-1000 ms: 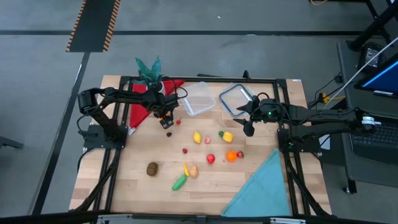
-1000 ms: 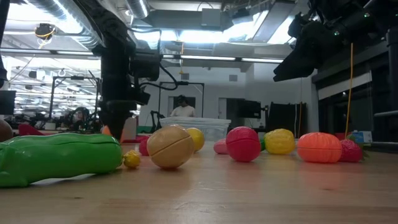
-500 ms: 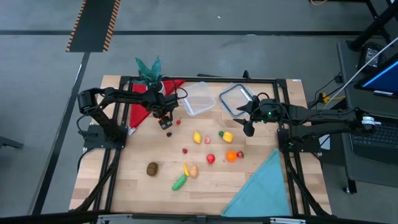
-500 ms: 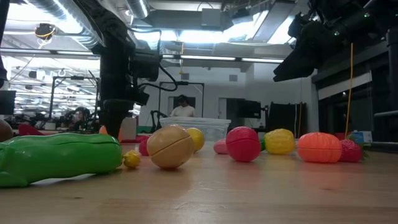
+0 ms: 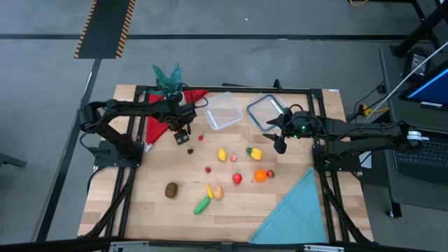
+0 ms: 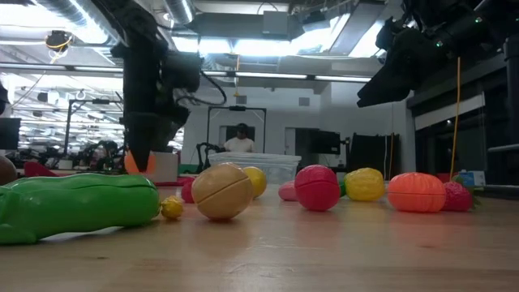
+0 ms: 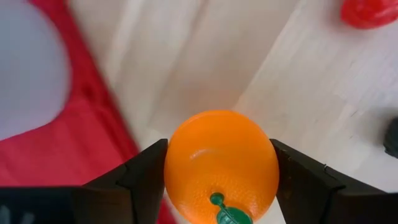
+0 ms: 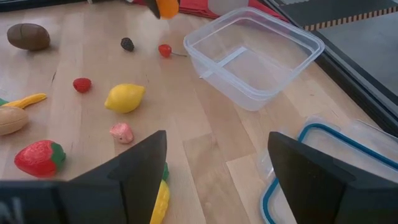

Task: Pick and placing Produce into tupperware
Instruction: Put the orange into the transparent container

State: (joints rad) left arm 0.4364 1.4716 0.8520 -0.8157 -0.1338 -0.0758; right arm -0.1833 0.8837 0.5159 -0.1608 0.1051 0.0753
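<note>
My left gripper (image 5: 180,133) hangs over the far left of the table, at the edge of the red cloth (image 5: 162,117), shut on an orange toy fruit (image 7: 221,165). That fruit also shows in the low view (image 6: 138,161) and in the right wrist view (image 8: 166,7). The clear tupperware (image 5: 224,110) stands to its right, resting on its base, with nothing inside (image 8: 252,53). Several other produce pieces lie on the table's middle, among them a lemon (image 5: 222,155) and a strawberry (image 5: 237,178). My right gripper (image 5: 279,142) waits open at the far right, holding nothing (image 8: 217,149). My left gripper pinches the orange fruit by its two opposite sides (image 7: 171,168) between its two fingers (image 7: 140,180). The fingers come from above, pointing down. The fruit's green stem end (image 7: 225,211) faces back toward the wrist. It hangs clear of the table (image 6: 138,161).
A clear lid with a blue rim (image 5: 266,110) lies right of the tupperware. A potted plant (image 5: 168,77) stands at the far left edge. A teal cloth (image 5: 294,210) covers the near right corner. A dark berry (image 5: 190,150) and a red cherry (image 5: 201,137) lie near my left gripper.
My left gripper has risen and drifted a little toward the table's left edge, taking the orange fruit up off the table. My right gripper has kept still.
</note>
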